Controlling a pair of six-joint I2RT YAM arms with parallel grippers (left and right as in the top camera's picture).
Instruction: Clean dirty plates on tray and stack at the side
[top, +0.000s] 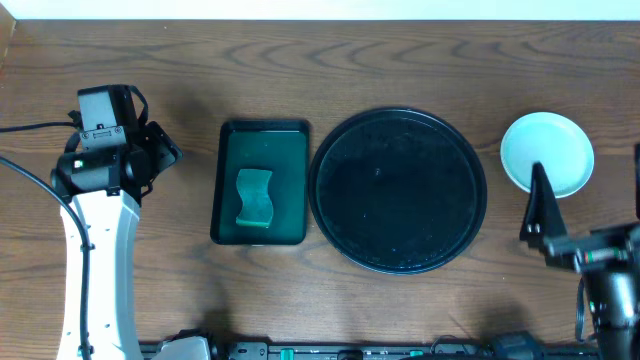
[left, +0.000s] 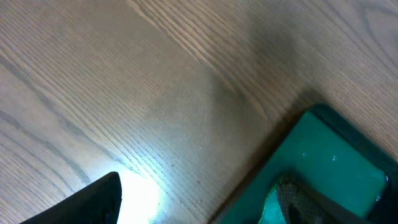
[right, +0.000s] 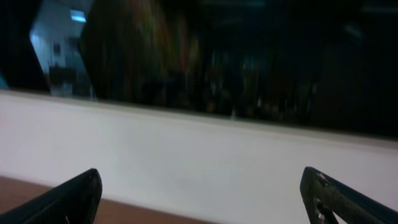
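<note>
Now left gripper and right gripper hover spread, flanking the tray.

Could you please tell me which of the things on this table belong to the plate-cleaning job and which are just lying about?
Job: black round tray; white plate beside it; sponge, probably for wiping; green tray holding it.
Lying about: nothing.
</note>
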